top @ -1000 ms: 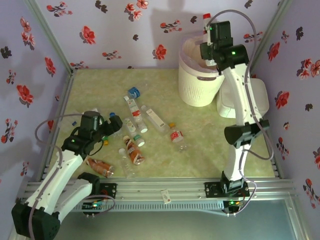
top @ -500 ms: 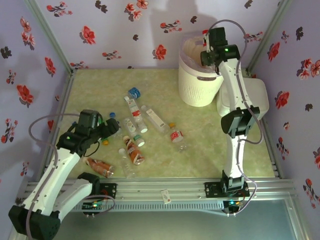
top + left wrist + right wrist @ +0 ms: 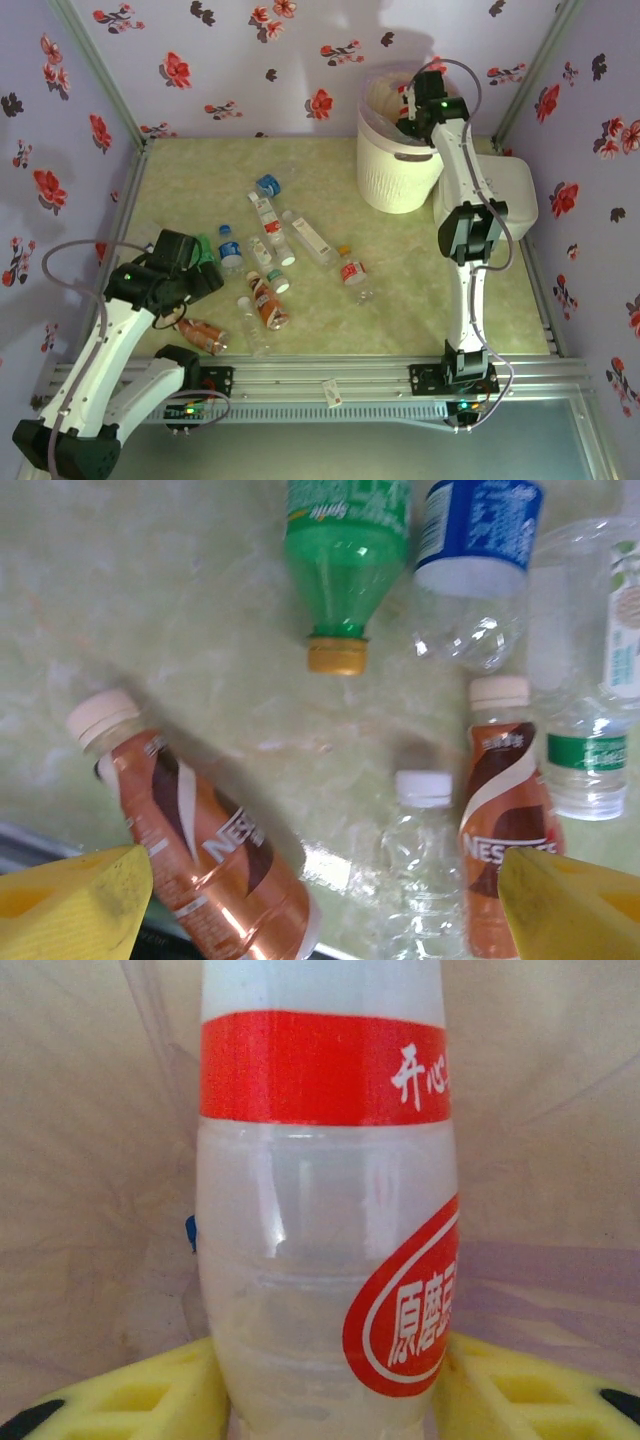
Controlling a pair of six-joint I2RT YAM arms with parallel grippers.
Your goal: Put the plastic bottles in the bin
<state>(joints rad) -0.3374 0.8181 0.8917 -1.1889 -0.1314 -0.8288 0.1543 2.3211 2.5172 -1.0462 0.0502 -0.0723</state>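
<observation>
Top external, upper right: shows right gripper [image 3: 412, 102] inside bin [image 3: 385, 175] mouth, clamped on 1 white red-banded bottle [image 3: 325, 1210]. Lower left: shows left gripper [image 3: 205, 280] spread wide above loose bottles [image 3: 270, 305] on table [image 3: 420, 290]. Likely drop-off step; next needs letting go, then another pick.

The table [image 3: 180, 170] has a pale green, marbled top under soft, even light. Behind it and on both sides stand lavender walls [image 3: 230, 60] printed with red and dark flowers. Grey metal posts [image 3: 95, 68] rise from its far corners, and an aluminium rail [image 3: 300, 372] runs along its near edge.
</observation>
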